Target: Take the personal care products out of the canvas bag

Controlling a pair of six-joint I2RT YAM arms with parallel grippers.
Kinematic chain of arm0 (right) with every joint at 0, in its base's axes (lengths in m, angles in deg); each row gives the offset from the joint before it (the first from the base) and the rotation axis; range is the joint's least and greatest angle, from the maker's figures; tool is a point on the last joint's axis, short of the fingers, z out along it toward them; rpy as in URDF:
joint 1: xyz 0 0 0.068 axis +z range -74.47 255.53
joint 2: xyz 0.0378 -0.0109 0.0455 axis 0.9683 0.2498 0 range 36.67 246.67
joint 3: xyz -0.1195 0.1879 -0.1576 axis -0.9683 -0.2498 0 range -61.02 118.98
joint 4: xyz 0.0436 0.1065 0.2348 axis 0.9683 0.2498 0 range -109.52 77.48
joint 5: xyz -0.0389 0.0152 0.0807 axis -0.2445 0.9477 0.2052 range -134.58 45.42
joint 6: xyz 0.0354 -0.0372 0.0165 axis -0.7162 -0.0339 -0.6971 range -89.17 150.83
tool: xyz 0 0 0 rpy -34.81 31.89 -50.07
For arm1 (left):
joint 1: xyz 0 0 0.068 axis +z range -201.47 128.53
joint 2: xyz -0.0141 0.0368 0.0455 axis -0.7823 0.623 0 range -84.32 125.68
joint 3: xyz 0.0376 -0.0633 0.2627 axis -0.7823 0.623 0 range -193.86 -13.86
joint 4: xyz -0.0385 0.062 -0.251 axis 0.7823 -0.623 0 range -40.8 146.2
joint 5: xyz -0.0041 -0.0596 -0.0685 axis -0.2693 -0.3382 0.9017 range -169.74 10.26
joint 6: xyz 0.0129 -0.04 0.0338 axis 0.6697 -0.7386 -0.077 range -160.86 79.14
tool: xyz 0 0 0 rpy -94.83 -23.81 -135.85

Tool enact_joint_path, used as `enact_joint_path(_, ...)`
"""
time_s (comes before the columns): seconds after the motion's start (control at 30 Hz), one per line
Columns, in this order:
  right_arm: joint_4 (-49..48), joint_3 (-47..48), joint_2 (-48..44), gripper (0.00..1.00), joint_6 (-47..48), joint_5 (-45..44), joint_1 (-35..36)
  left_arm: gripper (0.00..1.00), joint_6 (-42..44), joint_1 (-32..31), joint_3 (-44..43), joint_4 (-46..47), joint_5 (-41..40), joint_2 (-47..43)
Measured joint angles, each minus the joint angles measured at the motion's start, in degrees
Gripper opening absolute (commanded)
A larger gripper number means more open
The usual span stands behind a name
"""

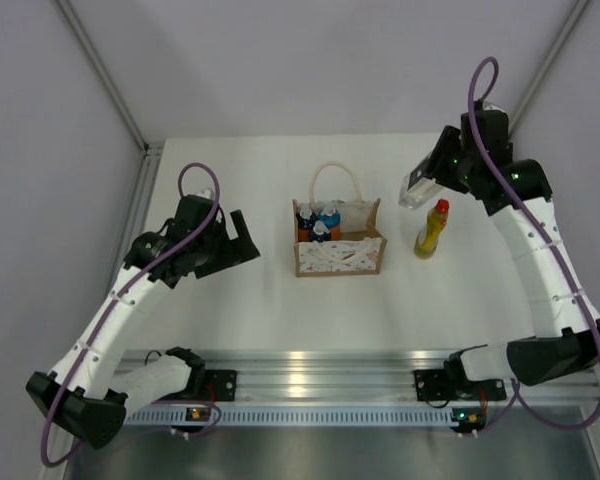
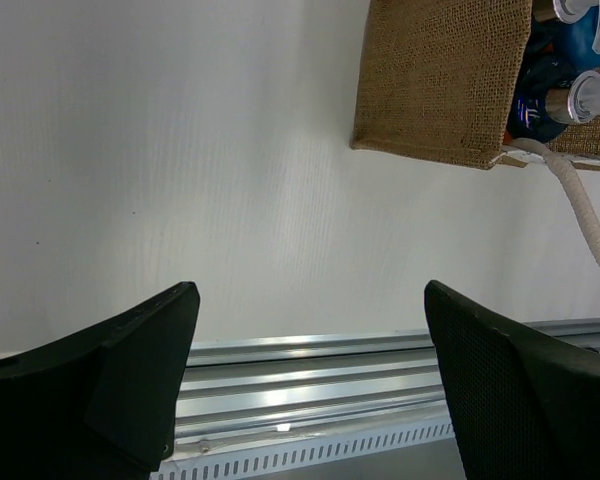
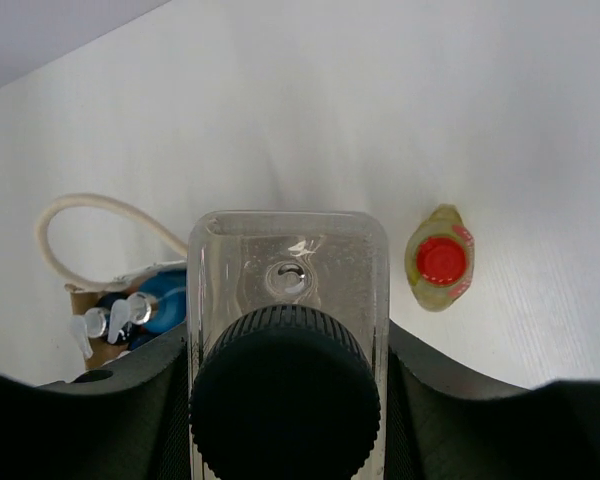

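Note:
The tan canvas bag point(image 1: 338, 252) with white rope handles stands mid-table, holding blue and orange bottles with white pump caps point(image 1: 318, 221). The bag also shows in the left wrist view point(image 2: 440, 80) and the right wrist view point(image 3: 95, 345). The yellow bottle with a red cap point(image 1: 431, 229) stands upright on the table right of the bag, also in the right wrist view point(image 3: 439, 259). My right gripper point(image 1: 420, 185) is shut on the clear bottle with a dark grey cap point(image 3: 286, 330), held in the air above the table right of the bag. My left gripper point(image 1: 242, 236) is open and empty, left of the bag.
A metal rail point(image 1: 310, 365) runs along the table's near edge, seen also in the left wrist view point(image 2: 310, 385). Grey walls enclose the white table point(image 1: 230, 300) at the back and sides.

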Motion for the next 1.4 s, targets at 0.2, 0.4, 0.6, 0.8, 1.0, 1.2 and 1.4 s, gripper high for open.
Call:
enact_joint_path(0.2, 0.55, 1.68, 3.58, 0.00, 4.70, 0.15, -2.78, 0.99, -0.11, 0.00, 0.04, 0.00, 0.09, -0.26)
enact_joint_path(0.4, -1.20, 1.70, 9.73, 0.00, 10.05, 0.35, -2.78, 0.99, -0.15, 0.00, 0.04, 0.02, 0.33, -0.74)
enact_joint_path(0.6, -4.48, 1.01, 15.23, 0.00, 14.29, 0.33, -2.78, 0.99, -0.17, 0.00, 0.04, 0.00, 0.70, -1.33)
enact_joint_path(0.8, -10.38, -2.19, 20.52, 0.00, 17.07, 0.59, -2.78, 0.99, -0.07, 0.00, 0.04, 0.00, 0.70, -1.46)
enact_joint_path(1.0, -14.38, -6.54, 24.20, 0.09, 18.62, 1.46, -2.78, 0.99, 0.57, 0.00, -0.37, -0.11, 2.12, -0.94)
enact_joint_path(1.2, -17.40, -9.44, 25.18, 0.40, 19.37, 1.68, -2.78, 0.99, 3.13, -0.61, -3.34, -0.15, 4.07, 1.84)
enact_joint_path(1.4, -19.19, -9.86, 25.29, 0.64, 19.37, 1.84, -2.78, 0.99, 4.79, -1.99, -8.41, -0.09, 4.20, 5.53)
